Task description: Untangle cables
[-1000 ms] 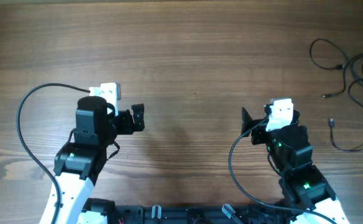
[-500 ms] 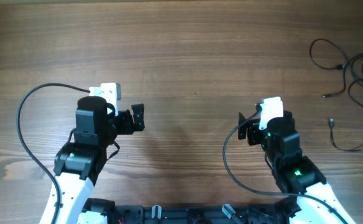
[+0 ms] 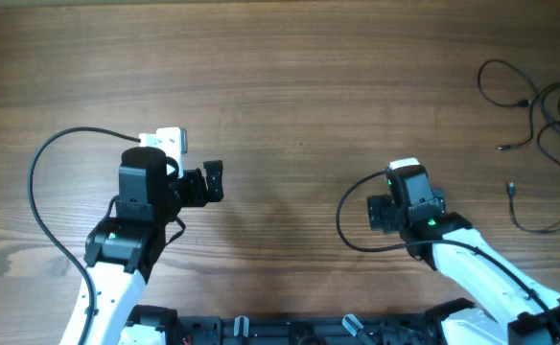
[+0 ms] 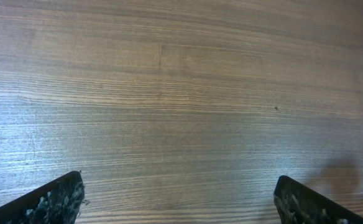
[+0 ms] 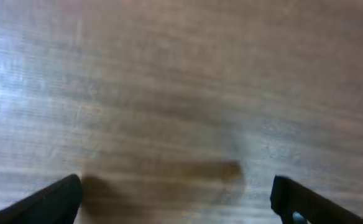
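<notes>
Gaping wide, the left end effector faces the middle of the frame above the bare brown wooden counter and holds nothing. The right end effector, lower right of centre, is spread just as wide and empty, pointing left, away from the work. Thin black tangled cables with small plugs lie well apart from both, at the upper right edge, partly cut off by the frame. Likely risks: wires this thin lie flat, so fingers may scrape the counter or slip off. Pinching several strands together could tighten the snarl. Pulling toward the edge could drag them out of reach.
</notes>
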You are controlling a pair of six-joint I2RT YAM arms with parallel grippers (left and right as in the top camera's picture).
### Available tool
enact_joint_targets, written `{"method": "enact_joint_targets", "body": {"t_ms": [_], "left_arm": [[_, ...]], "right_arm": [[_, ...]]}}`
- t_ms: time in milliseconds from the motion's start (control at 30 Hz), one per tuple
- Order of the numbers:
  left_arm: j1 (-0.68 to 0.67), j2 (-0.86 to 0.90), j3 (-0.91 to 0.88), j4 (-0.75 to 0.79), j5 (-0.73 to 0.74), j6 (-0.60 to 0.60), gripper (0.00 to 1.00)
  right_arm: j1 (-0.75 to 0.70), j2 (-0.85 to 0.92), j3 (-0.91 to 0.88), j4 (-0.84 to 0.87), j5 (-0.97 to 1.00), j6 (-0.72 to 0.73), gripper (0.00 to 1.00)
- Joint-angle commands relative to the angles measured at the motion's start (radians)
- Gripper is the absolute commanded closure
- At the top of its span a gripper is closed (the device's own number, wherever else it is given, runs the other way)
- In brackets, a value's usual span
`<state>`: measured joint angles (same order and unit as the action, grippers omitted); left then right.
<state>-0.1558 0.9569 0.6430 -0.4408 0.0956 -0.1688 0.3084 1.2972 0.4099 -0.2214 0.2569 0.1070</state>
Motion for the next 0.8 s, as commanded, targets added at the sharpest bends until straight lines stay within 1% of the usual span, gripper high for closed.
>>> {"method": "enact_joint_targets", "body": {"t_ms": [0, 33, 100, 267, 400, 467, 533, 567, 667, 767], "left_arm": [[0.005, 0.002, -0.009, 0.002, -0.003, 0.016, 0.0], [0.005, 0.002, -0.009, 0.002, -0.003, 0.016, 0.0], [0.005, 0.002, -0.009, 0.002, -0.003, 0.016, 0.0], [0.005, 0.002, -0.009, 0.002, -0.003, 0.016, 0.0], [0.005, 0.002, -0.009, 0.002, -0.003, 0.016, 0.0], [0.005, 0.002, -0.009, 0.002, -0.003, 0.016, 0.0], [0.005, 0.0, -0.009, 0.002, -0.003, 0.016, 0.0], [0.005, 0.001, -0.009, 0.002, -0.003, 0.016, 0.0], [0.005, 0.001, -0.009, 0.002, -0.003, 0.016, 0.0], [0.005, 0.001, -0.009, 0.002, -0.003, 0.016, 0.0]], "right_arm": [[-0.009, 0.042, -0.061, 0.217, -0.093, -0.057, 0.0], [-0.009, 0.032, -0.061, 0.313, -0.13, -0.055, 0.0], [-0.009, -0.013, -0.061, 0.447, -0.144, -0.055, 0.0], [-0.009, -0.151, -0.061, 0.49, -0.192, -0.055, 0.0], [-0.009, -0.312, -0.062, 0.458, -0.187, -0.055, 0.0], [-0.009, -0.415, -0.062, 0.385, -0.18, -0.055, 0.0], [-0.009, -0.533, -0.063, 0.277, -0.18, -0.055, 0.0], [-0.009, -0.572, -0.068, 0.256, -0.18, -0.056, 0.0], [-0.009, -0.719, -0.145, 0.257, -0.18, -0.055, 0.0], [-0.009, -0.801, -0.212, 0.257, -0.188, -0.054, 0.0]]}}
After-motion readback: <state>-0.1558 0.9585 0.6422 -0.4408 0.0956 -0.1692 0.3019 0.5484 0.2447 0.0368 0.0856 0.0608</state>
